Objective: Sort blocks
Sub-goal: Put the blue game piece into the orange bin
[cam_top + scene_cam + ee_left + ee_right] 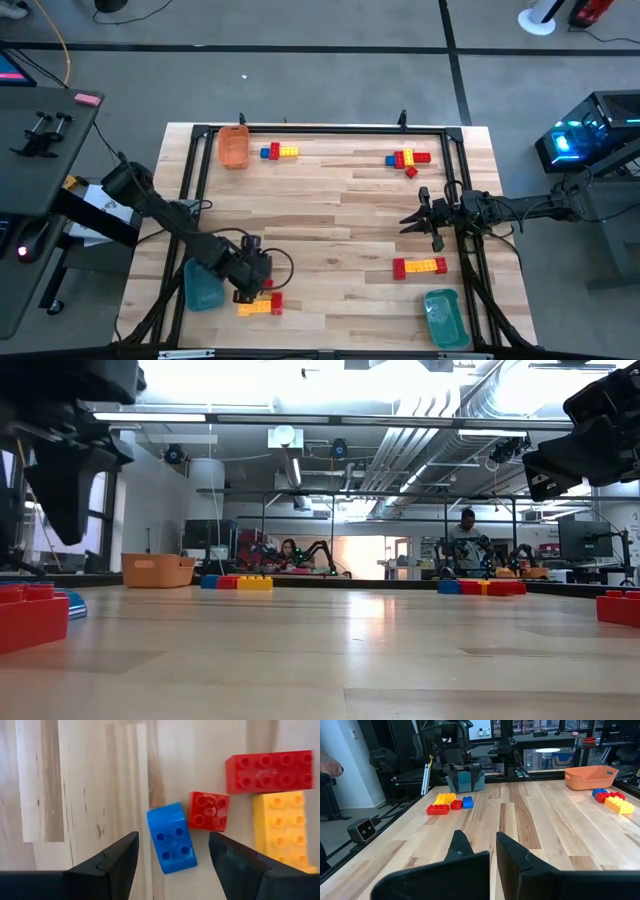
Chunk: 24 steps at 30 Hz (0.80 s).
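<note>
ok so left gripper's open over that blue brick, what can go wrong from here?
1. The blue block lies skewed between the left gripper's open fingers, so closing could twist or squeeze it out.
2. The small red block touches the blue one's corner, with the long red block and yellow block close behind; one finger may knock them on descent.
3. The teal tray sits right beside the arm, so a swing could shove it.

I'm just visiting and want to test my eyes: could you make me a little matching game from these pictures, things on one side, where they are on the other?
Things:
1. orange tray
2. blue block
3. right gripper
4. teal tray

Places:
A. between the left gripper's open fingers
B. near right corner
C. far left corner
D. hovering at the table's right side

Pairs: 1-C, 2-A, 3-D, 4-B
</note>
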Motion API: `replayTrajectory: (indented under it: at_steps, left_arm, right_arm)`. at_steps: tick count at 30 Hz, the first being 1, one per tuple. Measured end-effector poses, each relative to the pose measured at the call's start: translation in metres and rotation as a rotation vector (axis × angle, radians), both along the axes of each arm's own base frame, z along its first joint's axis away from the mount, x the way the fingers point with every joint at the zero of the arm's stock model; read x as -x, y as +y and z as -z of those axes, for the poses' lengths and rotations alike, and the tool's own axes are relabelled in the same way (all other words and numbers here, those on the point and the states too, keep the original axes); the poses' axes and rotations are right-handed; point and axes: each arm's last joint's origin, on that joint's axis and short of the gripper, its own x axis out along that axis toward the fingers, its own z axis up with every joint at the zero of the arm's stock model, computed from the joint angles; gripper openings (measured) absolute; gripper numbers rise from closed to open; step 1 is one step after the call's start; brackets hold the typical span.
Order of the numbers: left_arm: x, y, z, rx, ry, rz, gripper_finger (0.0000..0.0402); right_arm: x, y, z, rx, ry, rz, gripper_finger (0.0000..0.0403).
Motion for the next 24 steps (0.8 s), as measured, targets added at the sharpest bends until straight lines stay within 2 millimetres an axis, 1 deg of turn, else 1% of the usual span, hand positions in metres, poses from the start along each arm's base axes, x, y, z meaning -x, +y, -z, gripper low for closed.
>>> replayTrajectory:
  at_steps: [4,11,19,24]
  left_arm:
    - [0.004,-0.004,0.008,0.007,-0.002,0.015,0.023]
    - [0.01,0.001,0.026,0.051,0.015,-0.092,0.023]
    - [0.013,0.004,0.04,0.093,-0.019,-0.104,0.023]
    - [0.014,0.007,0.044,0.091,-0.017,-0.113,0.023]
  right_arm:
    - [0.0,0.0,0.0,0.0,0.0,0.0,0.0]
    - [0.0,0.0,0.0,0.0,0.0,0.0,0.0]
    - [0.0,0.0,0.0,0.0,0.0,0.0,0.0]
    - [0.0,0.0,0.0,0.0,0.0,0.0,0.0]
